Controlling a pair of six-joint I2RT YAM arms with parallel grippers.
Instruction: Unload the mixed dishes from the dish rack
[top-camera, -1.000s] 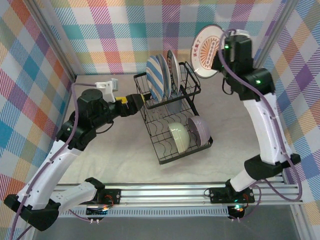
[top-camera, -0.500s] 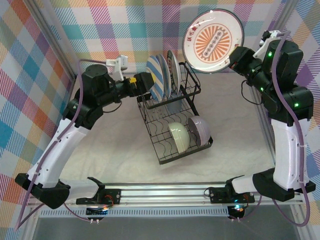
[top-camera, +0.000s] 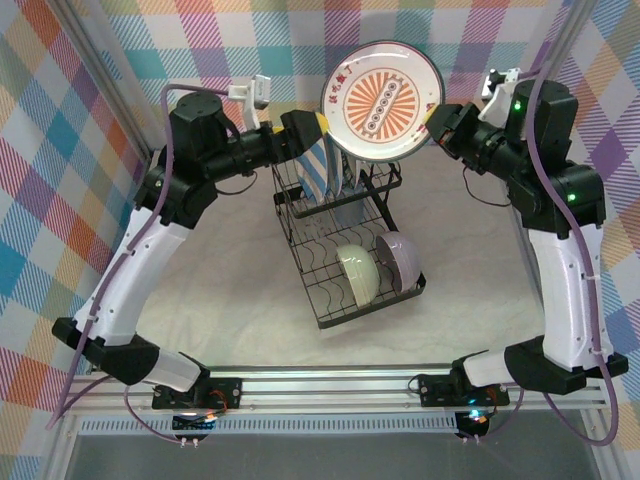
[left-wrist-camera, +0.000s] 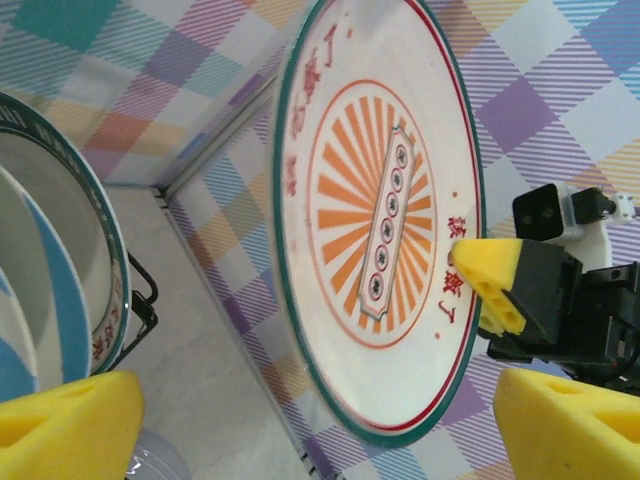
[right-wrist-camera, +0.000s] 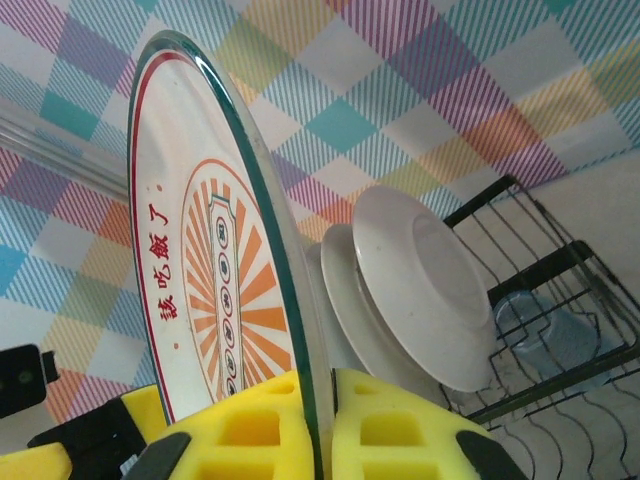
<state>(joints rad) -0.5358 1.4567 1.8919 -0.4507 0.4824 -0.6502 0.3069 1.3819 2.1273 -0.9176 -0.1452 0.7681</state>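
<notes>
My right gripper is shut on the rim of the orange-striped plate, holding it on edge in the air above the back of the black dish rack. In the left wrist view the plate faces the camera. My left gripper is open at the plate's left edge, its yellow fingers spread to either side of the rim and apart from it. A blue-striped plate and other plates stand in the rack's slots. A pale green bowl and a lavender bowl sit at its front. The tumbler stands in the basket.
Checked cloth walls close in the left, back and right of the pale table. The rack sits slanted in the middle. Bare table lies to its left, right and front.
The right arm has swung the orange-striped plate left, from the back right corner to above the rack. The left arm has risen and reached right, up to the plate's edge.
</notes>
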